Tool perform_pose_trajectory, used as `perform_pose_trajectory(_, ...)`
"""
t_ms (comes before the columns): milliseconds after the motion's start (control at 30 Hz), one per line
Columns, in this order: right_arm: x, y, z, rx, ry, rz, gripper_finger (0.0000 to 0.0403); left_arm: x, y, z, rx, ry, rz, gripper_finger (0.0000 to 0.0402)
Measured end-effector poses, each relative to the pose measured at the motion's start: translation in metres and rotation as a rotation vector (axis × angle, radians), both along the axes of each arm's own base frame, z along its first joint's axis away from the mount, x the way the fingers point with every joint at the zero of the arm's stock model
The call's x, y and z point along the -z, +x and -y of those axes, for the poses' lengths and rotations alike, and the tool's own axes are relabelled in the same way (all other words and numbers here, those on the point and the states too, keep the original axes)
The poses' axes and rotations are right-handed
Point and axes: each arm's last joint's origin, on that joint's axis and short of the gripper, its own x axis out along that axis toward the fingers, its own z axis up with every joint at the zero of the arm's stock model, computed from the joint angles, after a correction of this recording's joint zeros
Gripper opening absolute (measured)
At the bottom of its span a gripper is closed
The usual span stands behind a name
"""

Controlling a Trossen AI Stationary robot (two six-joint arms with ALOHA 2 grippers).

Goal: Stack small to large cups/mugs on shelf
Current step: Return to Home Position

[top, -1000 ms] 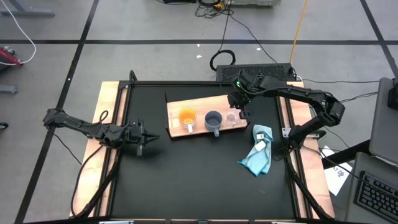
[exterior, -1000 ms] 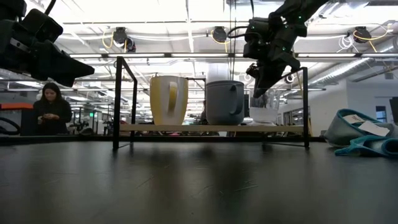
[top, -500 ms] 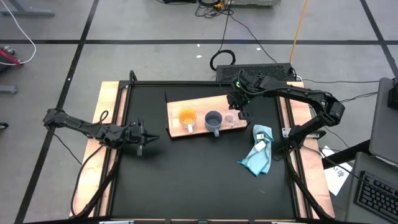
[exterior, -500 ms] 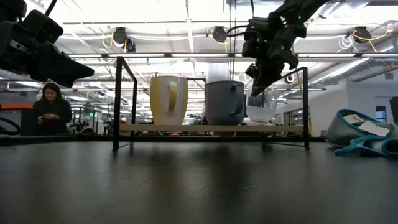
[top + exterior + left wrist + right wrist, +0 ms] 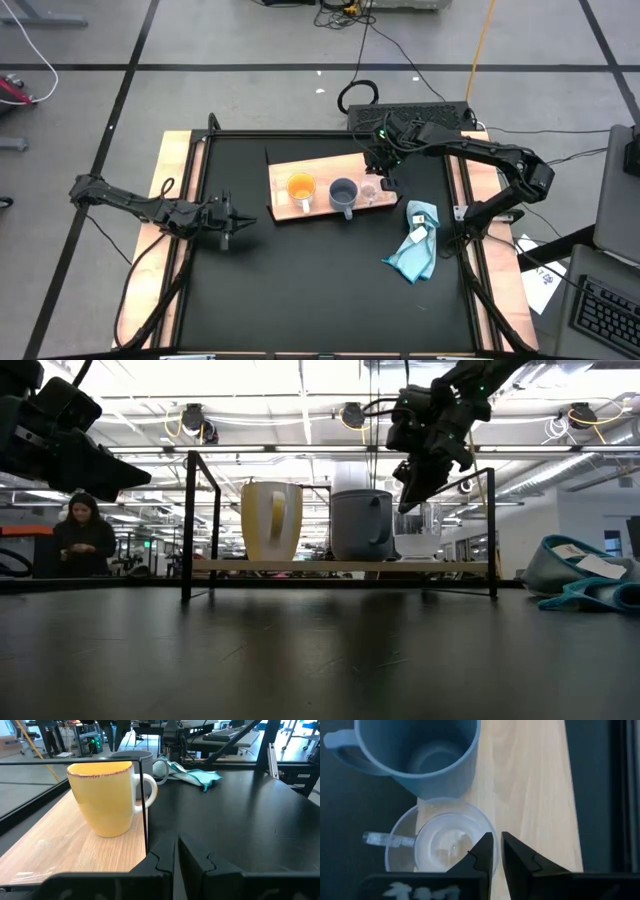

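The light-brown shelf board [image 5: 320, 166] lies at the table's far middle. On it, in a row from left to right, stand the orange cup [image 5: 301, 186] with its white handle, the blue-grey mug [image 5: 343, 191] and the clear cup [image 5: 371, 191], each on its base. My right gripper [image 5: 382, 176] is shut and hangs just over the right part of the clear cup's rim [image 5: 490, 827], fingers pointing down. My left gripper [image 5: 238, 222] is shut and empty, left of the shelf, facing the orange cup [image 5: 102, 795]. My right gripper stands with its shut fingertips [image 5: 485, 845] over the clear cup's rim. I cannot tell whether they touch it. The cup stands upright on the shelf board.
A light-blue cloth [image 5: 414, 250] with a white label lies right of the shelf and nearer. The shelf's black frame posts [image 5: 187, 525] stand at its ends. Pale wooden strips [image 5: 170, 190] run along the table's sides. A person [image 5: 85, 535] stands in the room behind.
My right gripper has drifted a little toward the table's left and slightly up over the clear cup, staying shut. The clear cup has shifted slightly left, toward the blue-grey mug; the other cups have stayed where they were.
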Motion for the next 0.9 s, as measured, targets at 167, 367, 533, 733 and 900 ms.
perform_pose_trajectory(167, 0.0, 0.0, 0.002, 0.035, -0.044, -0.018, 0.003, 0.001, 0.0, 0.0, 0.0, -0.001, -0.007, 0.0026)
perform_pose_trajectory(367, -0.003, -0.002, 0.003, 0.059, -0.055, -0.023, 0.003, 0.001, 0.0, 0.0, 0.008, -0.004, -0.008, 0.0026)
perform_pose_trajectory(533, -0.018, 0.0, 0.002, 0.063, -0.047, -0.022, 0.003, 0.001, 0.0, 0.0, 0.008, -0.003, -0.008, 0.0026)
perform_pose_trajectory(733, -0.039, 0.009, -0.009, 0.035, -0.049, 0.002, 0.003, 0.0, 0.0, 0.0, 0.011, 0.01, 0.001, 0.0026)
perform_pose_trajectory(900, -0.064, 0.013, -0.036, -0.059, -0.081, 0.058, 0.0029, -0.004, 0.001, 0.001, 0.021, 0.046, 0.043, 0.0024)
